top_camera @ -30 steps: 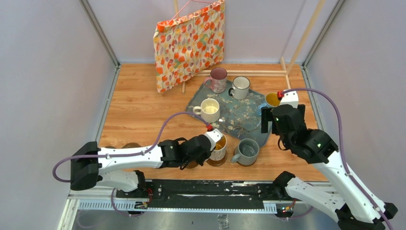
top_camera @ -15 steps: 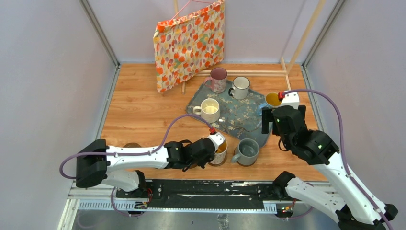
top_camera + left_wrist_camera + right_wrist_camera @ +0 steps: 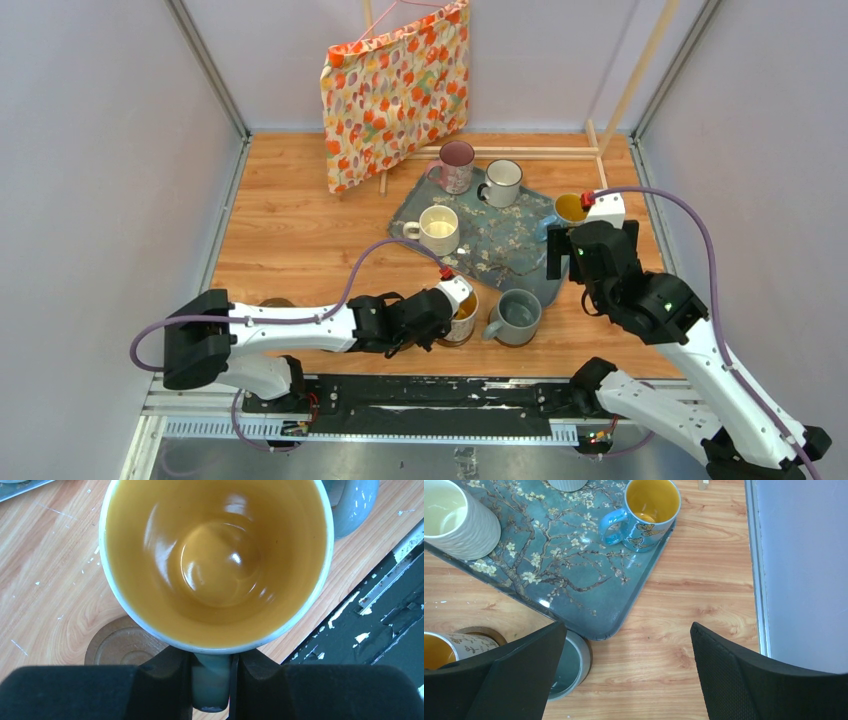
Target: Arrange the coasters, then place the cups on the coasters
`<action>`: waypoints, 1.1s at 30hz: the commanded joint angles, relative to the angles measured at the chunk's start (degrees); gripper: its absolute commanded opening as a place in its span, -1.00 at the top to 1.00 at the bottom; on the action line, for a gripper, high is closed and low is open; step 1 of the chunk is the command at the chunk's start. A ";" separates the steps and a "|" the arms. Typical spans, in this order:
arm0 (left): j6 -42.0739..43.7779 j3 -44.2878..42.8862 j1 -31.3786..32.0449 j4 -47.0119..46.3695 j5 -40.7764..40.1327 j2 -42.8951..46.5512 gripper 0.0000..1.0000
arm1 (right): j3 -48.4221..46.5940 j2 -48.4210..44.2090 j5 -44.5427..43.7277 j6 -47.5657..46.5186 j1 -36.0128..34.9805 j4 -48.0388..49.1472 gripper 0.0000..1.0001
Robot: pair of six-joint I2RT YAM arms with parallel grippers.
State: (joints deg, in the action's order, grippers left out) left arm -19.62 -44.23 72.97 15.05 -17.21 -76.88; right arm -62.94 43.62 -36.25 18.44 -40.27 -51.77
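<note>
My left gripper point(image 3: 212, 666) is shut on the handle point(image 3: 212, 685) of a white cup with a yellow inside point(image 3: 215, 560), near the table's front edge point(image 3: 462, 314). A brown coaster point(image 3: 117, 645) shows partly under that cup. I cannot tell whether the cup rests on it. A grey cup point(image 3: 518, 315) stands just to its right. On the floral tray point(image 3: 500, 250) are the pink point(image 3: 456, 165), dark-rimmed white point(image 3: 502, 182), cream point(image 3: 438, 228) and blue-handled point(image 3: 644, 512) cups. My right gripper point(image 3: 626, 627) hangs open over the tray's near right corner, holding nothing.
Another coaster point(image 3: 275, 302) lies at the front left beside my left arm. A flowered cloth point(image 3: 395, 90) hangs on a wooden frame at the back, with thin wooden rods point(image 3: 520, 152) on the table behind the tray. Side walls stand close on both sides.
My left arm has barely moved with the yellow-inside cup, which is still beside the grey cup. The right arm has not moved.
</note>
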 commanded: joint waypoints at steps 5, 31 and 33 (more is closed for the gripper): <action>-1.52 -0.64 0.59 -3.19 -3.14 0.00 1.00 | 1.13 -0.65 -0.76 0.94 -0.25 0.44 -0.99; -1.88 0.66 0.60 -1.44 -3.16 2.18 1.00 | 1.06 -0.11 0.42 1.99 -0.27 0.44 -0.99; -2.00 1.08 0.60 -1.58 -3.24 2.56 1.00 | 1.06 -0.11 0.55 2.04 -0.27 0.44 -0.99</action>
State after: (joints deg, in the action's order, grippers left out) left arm -20.45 -43.90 73.21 15.18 -18.65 -76.69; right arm -62.67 43.66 -35.97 19.57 -40.27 -51.64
